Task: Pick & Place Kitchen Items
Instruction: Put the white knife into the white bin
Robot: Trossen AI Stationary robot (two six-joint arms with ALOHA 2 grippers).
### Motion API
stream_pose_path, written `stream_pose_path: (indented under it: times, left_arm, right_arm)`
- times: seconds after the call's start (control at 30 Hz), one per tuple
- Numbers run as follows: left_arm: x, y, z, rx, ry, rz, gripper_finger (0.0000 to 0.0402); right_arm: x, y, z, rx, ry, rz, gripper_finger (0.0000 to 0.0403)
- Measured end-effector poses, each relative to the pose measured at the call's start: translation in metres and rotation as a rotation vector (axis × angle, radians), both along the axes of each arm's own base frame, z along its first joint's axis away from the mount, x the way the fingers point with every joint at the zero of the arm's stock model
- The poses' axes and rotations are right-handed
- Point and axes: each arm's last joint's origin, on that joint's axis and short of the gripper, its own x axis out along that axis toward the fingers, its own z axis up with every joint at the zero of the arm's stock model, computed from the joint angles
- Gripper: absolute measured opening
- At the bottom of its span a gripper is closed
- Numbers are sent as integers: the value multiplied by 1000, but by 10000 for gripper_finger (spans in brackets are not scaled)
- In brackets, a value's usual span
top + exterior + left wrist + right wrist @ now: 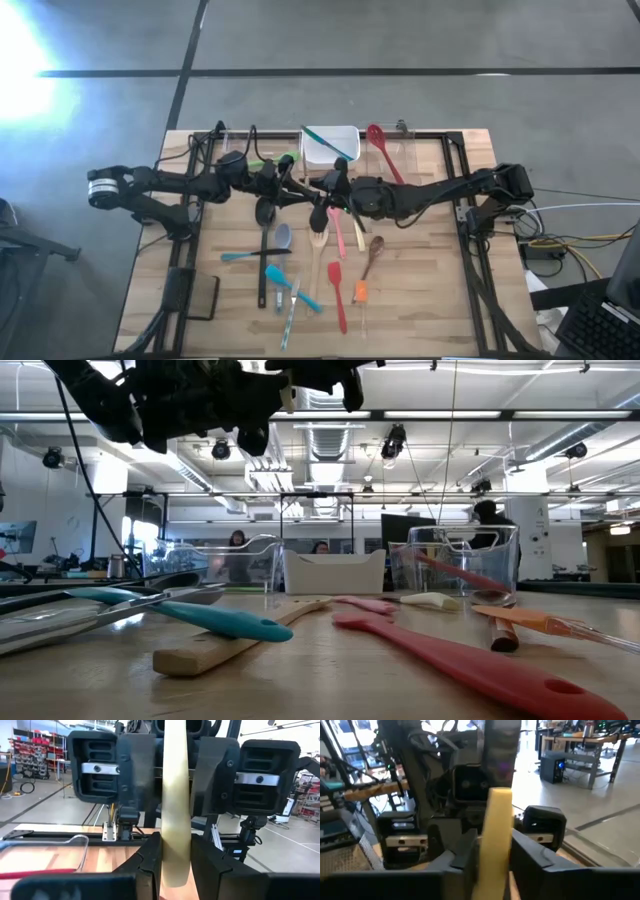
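My two grippers meet above the middle of the table, left gripper (300,188) and right gripper (328,190) facing each other. Both are shut on one cream utensil handle (175,820), which also shows in the right wrist view as a cream handle (495,830). Its head is hidden from me. More kitchen items lie flat on the wooden table (430,300) below: a wooden fork (318,245), a pink spatula (337,232), a red spatula (338,295), a teal spatula (275,275) and a black ladle (264,225). My left gripper pinches the cream handle near its rounded end (175,865) between its two fingers (147,860). The handle is lifted clear of the table. My right gripper has the same handle (495,855) between its two fingers (525,855), one on each flat side, opposite the left gripper.
At the far edge stand a white tub (345,135) with a teal utensil in it and a clear tub (405,160) with a red spoon (378,145). An orange spatula (360,292) and a brown spoon (372,255) lie at the near right. People sit beyond the table (236,540).
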Motion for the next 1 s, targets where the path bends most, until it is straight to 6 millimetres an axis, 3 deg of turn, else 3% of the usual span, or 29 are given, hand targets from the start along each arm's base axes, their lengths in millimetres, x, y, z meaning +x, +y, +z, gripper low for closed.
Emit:
stream_pose_path:
  times: [0.07, 0.43, 0.73, 0.83, 1.0]
  left_arm:
    - [0, 0, 0, 14, -1, 3, 79]
    - [1, 0, -2, 7, 20, 5, 84]
    - [0, 2, -9, -80, 118, 75, 273]
    - [0, 3, -9, -72, 115, 81, 301]
    - [-2, 2, -12, -71, 135, 84, 302]
  right_arm:
    - [-1, 0, 1, 2, 4, 4, 49]
    - [-3, 1, 5, -3, 55, 21, 49]
    - [-21, -7, 31, -78, 204, -78, 49]
    - [-30, -17, 37, -61, 251, -107, 49]
    - [-43, -49, 36, 10, 332, -172, 49]
